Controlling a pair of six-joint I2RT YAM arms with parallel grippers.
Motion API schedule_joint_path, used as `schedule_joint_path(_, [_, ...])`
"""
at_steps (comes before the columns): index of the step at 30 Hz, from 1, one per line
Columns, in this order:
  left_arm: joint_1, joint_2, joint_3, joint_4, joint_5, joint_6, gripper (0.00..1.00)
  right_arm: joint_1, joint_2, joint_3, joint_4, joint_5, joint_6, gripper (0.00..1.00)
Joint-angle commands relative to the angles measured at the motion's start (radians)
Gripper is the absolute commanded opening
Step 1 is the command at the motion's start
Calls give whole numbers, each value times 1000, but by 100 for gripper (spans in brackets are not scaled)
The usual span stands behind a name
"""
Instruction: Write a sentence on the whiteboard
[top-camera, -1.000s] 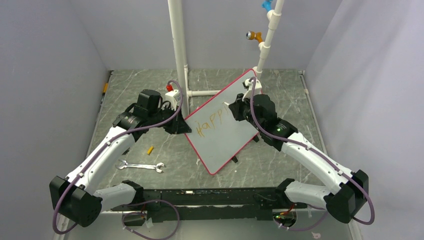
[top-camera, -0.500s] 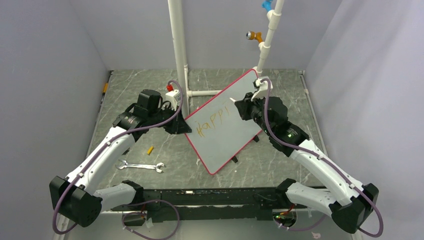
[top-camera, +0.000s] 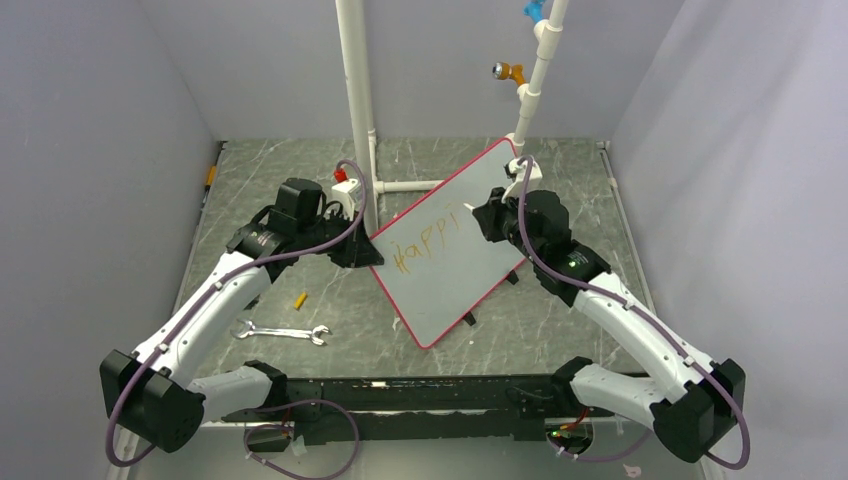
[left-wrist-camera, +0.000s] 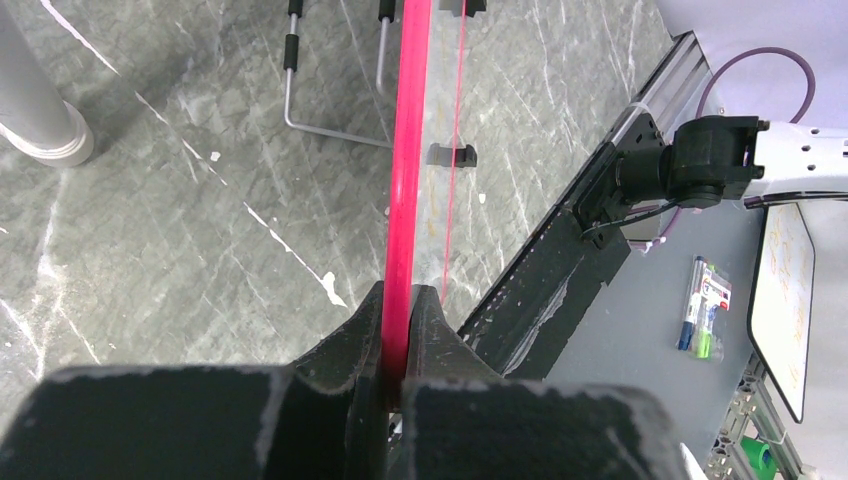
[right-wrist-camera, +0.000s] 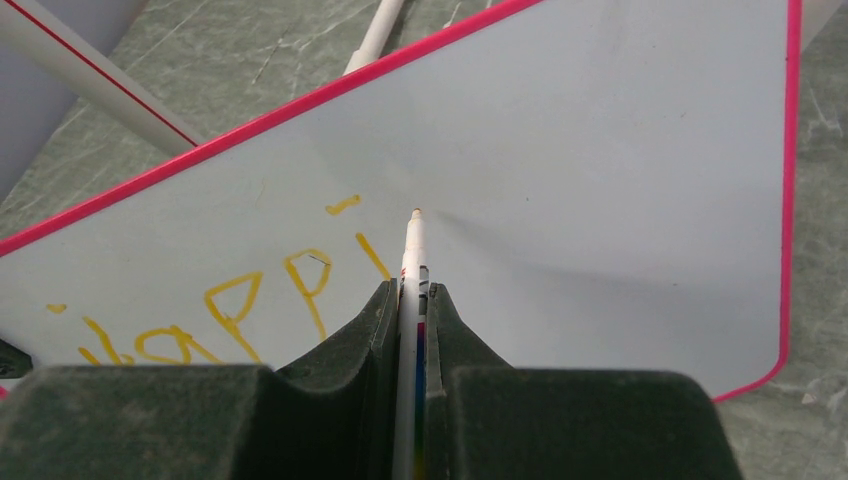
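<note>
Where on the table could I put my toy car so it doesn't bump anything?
The table is bare between the wrench and the whiteboard, and in the far left corner behind the left arm. The middle is crowded: the left pincer grips the whiteboard's edge, the right pincer points a marker at it, and the white pipe stand is close behind.

Left arm (top-camera: 215, 300): stretched far and right, raised.
Left gripper (left-wrist-camera: 398, 300): clamped on board (left-wrist-camera: 408, 150) edge.
Right arm (top-camera: 625, 315): stretched far and left, raised.
Right gripper (right-wrist-camera: 411, 292): clamped on pen (right-wrist-camera: 411, 240).
</note>
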Motion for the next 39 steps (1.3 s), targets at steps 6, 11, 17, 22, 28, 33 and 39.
schedule_joint_path(6, [11, 26, 20, 34, -258, 213, 0, -25, 33, 11, 86, -90, 2, 0])
schedule_joint_path(11, [11, 27, 20, 33, -260, 216, 0, -31, 47, -2, 92, -98, 4, 0])
schedule_joint_path(17, [12, 29, 20, 33, -259, 217, 0, -35, 43, -46, 93, -101, 5, 0])
schedule_joint_path(22, [11, 26, 20, 34, -260, 217, 0, -36, 31, -109, 95, -105, 17, 0])
schedule_joint_path(28, [11, 30, 21, 34, -260, 216, 0, -36, 5, -157, 102, -107, 41, 0])
schedule_joint_path(33, [11, 30, 20, 34, -261, 216, 0, -36, 16, -123, 98, -109, 35, 0])
schedule_joint_path(39, [11, 31, 17, 32, -261, 217, 0, -35, 41, -66, 97, -110, 24, 0])
